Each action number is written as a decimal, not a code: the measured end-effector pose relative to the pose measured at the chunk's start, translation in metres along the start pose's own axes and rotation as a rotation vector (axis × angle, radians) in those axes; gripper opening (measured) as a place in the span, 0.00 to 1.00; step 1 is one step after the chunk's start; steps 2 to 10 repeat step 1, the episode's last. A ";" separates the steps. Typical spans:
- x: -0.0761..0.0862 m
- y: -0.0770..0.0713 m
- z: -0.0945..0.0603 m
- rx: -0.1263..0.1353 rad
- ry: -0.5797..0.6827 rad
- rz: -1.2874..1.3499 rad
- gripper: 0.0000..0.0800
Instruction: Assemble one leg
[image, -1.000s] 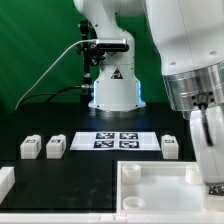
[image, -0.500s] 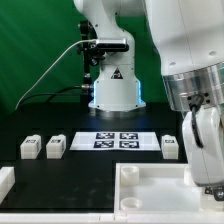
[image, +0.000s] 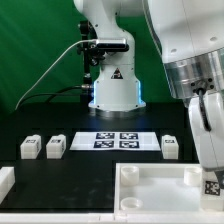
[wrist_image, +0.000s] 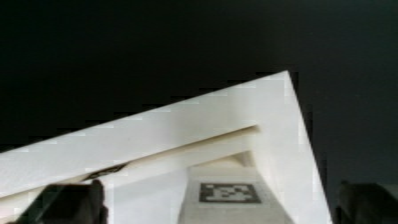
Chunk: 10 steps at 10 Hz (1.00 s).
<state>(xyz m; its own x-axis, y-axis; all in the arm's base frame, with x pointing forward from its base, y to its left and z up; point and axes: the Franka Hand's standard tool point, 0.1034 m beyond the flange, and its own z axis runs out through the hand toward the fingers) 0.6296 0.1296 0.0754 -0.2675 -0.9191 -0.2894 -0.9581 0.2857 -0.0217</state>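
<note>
On the black table, exterior view: the marker board (image: 119, 140) lies flat at centre, in front of the robot base (image: 113, 90). Toward the exterior view's left of the board stand two small white tagged blocks (image: 42, 147), side by side; toward the exterior view's right of it stands a third block (image: 171, 146), just beside the board's end. Nearer the camera than the board lies the large white panel (image: 150, 187) with raised rims. Over the panel's corner at the exterior view's right hangs the gripper (image: 209, 175) — a leg (image: 211, 184) with a black-and-white tag shows at its lower end, low over the panel; contact cannot be told.

Wrist view: a corner of the white panel (wrist_image: 196, 135) runs to a point against the dark table. The tagged leg (wrist_image: 226, 192) sits between the two dark fingers (wrist_image: 68, 202), whose tips alone show at the picture's edge — the jaws are open, standing apart from the leg.
</note>
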 end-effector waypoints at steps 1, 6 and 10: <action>0.000 0.000 0.000 0.000 0.000 0.000 0.81; 0.000 0.000 0.000 0.000 0.000 0.000 0.81; 0.000 0.000 0.000 0.000 0.000 0.000 0.81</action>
